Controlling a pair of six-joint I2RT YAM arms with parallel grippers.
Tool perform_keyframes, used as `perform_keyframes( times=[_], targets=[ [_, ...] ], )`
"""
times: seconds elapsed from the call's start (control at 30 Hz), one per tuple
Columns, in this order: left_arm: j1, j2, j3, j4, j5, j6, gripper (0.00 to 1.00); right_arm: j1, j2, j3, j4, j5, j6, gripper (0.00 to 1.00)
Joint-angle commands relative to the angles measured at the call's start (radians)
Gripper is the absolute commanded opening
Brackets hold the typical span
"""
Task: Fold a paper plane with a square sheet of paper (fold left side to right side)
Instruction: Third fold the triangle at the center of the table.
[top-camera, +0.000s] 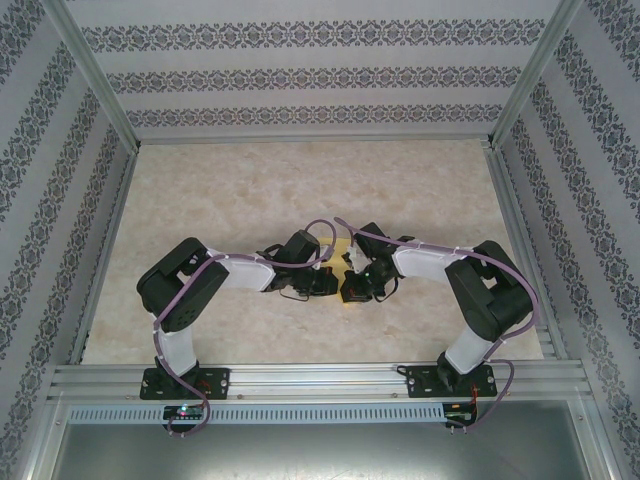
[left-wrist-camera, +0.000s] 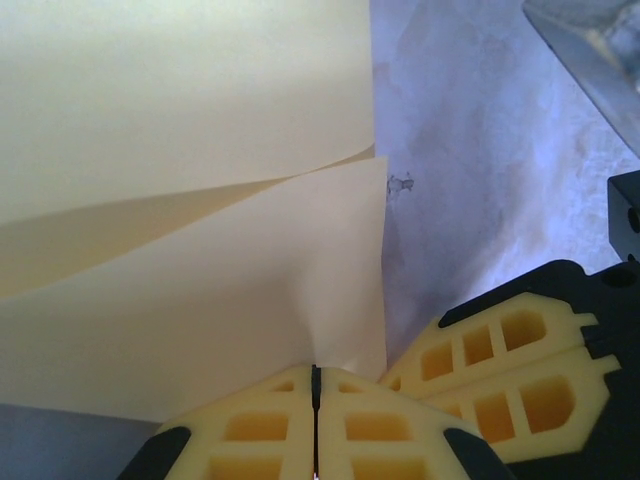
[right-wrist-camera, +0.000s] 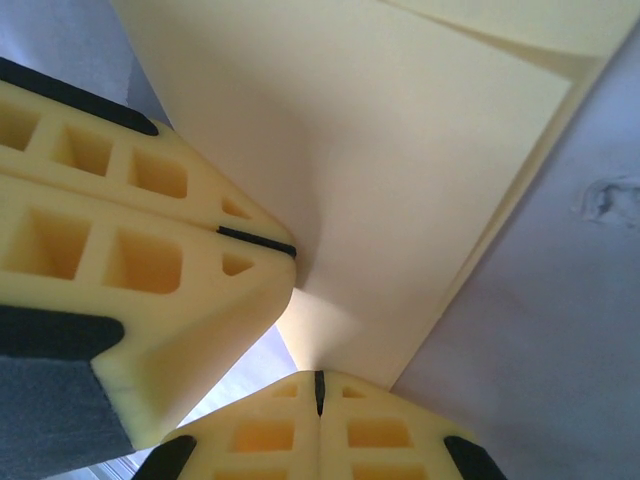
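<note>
Left gripper (left-wrist-camera: 315, 388) and right gripper (right-wrist-camera: 318, 392), jaws closed, pinch the square sheet of paper (left-wrist-camera: 190, 310) side by side; it is probably light, floppy, crease-prone, and best held at the edges.

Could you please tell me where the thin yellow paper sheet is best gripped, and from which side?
Probably at the corner where its two layers meet, approached edge-on from outside it: the thin yellow paper sheet lies folded, upper layer bowing up, so only the edge offers a pinch. The left gripper and right gripper are shut on it there.
</note>
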Motion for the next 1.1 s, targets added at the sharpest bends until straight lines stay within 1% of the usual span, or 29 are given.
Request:
perform_keyframes(
  times=[0.0, 0.27, 0.53, 0.67, 0.8, 0.97, 1.07],
  targets=[
    [0.006, 0.013, -0.008, -0.049, -0.118, 0.018, 0.08, 0.009, 0.05, -0.018, -0.095, 0.128, 0.002, 0.0],
    [0.066, -0.015, -0.009, -0.078, -0.16, 0.051, 0.09, 0.007, 0.055, -0.022, -0.111, 0.147, -0.005, 0.0],
    [0.153, -0.027, 0.017, -0.122, -0.173, 0.114, 0.09, 0.006, 0.052, -0.032, -0.113, 0.146, -0.007, 0.0],
    [0.202, -0.044, 0.016, -0.149, -0.201, 0.141, 0.1, 0.004, 0.043, -0.036, -0.114, 0.145, -0.007, 0.0],
    [0.253, -0.047, 0.018, -0.147, -0.19, 0.158, 0.09, 0.005, 0.04, -0.037, -0.117, 0.145, -0.01, 0.0],
    [0.268, -0.061, 0.019, -0.129, -0.178, 0.158, 0.11, 0.003, 0.032, -0.039, -0.09, 0.127, -0.003, 0.0],
    [0.276, -0.091, 0.014, -0.115, -0.152, 0.148, 0.14, 0.003, 0.007, -0.038, -0.041, 0.099, 0.001, 0.0]
  ],
)
